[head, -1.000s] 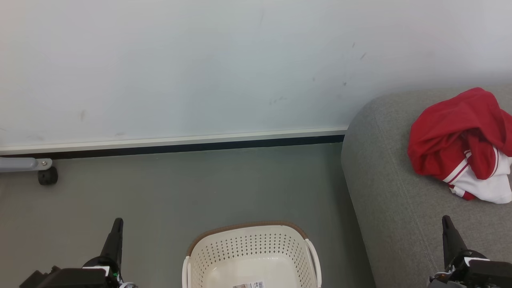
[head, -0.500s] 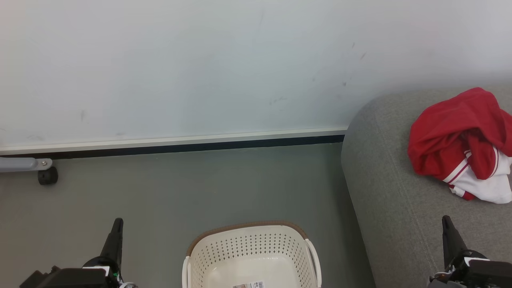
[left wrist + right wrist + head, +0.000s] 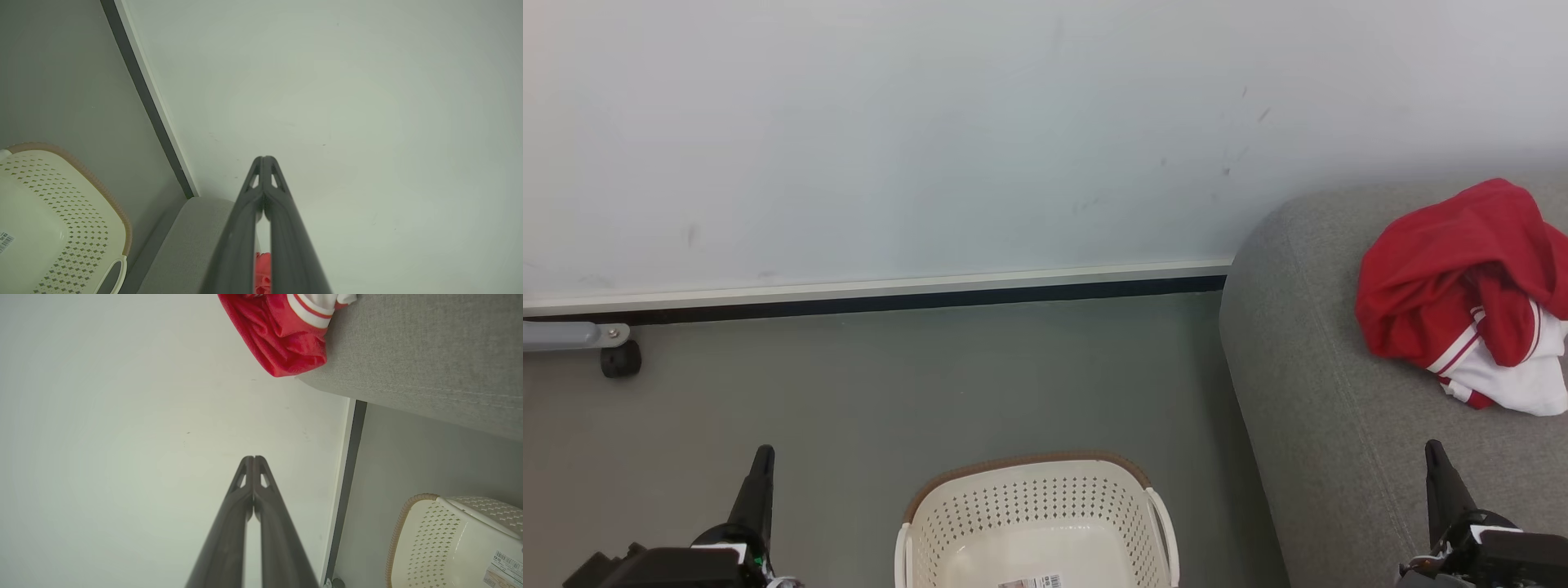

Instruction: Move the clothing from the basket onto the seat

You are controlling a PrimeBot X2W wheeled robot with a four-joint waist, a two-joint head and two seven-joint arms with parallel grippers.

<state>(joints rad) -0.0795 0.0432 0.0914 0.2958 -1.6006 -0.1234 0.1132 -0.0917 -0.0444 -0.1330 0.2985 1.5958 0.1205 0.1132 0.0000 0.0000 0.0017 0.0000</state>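
Head view: at six o'clock the basket (image 3: 1033, 462) is looking empty, flanked by the left gripper (image 3: 762, 456) and right gripper (image 3: 1435, 451), each pressing its jaws together on nothing. Farther, at three o'clock, the clothing (image 3: 1445, 278) is lying bunched near the far edge of the seat (image 3: 1323, 425), likely risking a slide toward the wall (image 3: 931, 147).

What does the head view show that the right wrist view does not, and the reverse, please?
Of the two, the head view alone has the left pincer, left of the basket. The right wrist view alone makes plain that the right pincer is shut, fingers touching at the tips. Both share the red clothing lying on the grey seat, the bare basket and the wall.
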